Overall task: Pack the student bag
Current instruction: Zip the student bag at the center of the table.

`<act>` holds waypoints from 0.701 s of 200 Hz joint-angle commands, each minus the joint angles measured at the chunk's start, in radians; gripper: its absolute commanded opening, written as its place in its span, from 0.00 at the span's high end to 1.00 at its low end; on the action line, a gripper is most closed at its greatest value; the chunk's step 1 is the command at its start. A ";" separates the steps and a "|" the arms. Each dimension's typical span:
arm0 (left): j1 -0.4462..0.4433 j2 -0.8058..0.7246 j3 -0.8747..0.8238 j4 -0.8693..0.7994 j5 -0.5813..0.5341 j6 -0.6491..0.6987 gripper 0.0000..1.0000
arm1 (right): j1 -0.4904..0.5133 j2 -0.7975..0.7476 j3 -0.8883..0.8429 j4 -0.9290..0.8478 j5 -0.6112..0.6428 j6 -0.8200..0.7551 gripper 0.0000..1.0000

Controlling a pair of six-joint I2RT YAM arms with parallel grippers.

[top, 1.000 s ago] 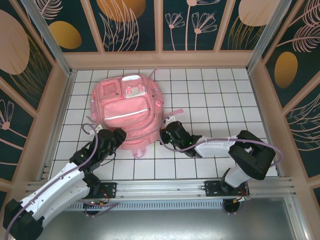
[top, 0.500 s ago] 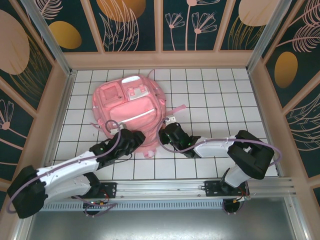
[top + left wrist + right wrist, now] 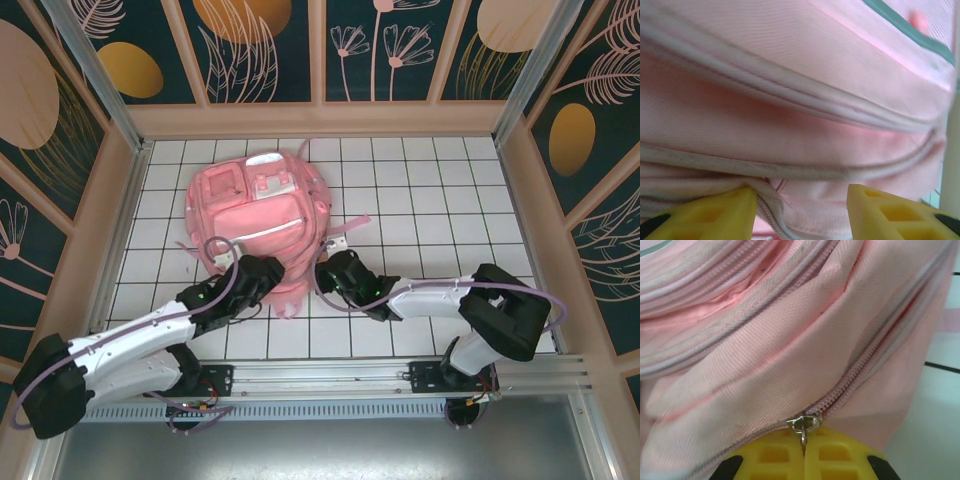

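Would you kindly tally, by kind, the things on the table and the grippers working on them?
student bag: 1
grippers: 2 (left gripper, right gripper)
zipper pull pinched in the right gripper: 1
Total: 4

Pink student bag (image 3: 255, 212) on gridded table (image 3: 432, 200)

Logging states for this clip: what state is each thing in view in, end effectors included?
student bag: lying flat on the table, front pockets up.
zipper pull: pinched between closed fingers.
left end effector: open, fingers either side of a fold of bag fabric.
right end effector: shut on the zipper pull.
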 commanded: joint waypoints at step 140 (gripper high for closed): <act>0.293 -0.269 0.000 -0.193 0.330 0.174 0.40 | 0.140 0.336 0.365 0.041 -0.103 0.009 1.00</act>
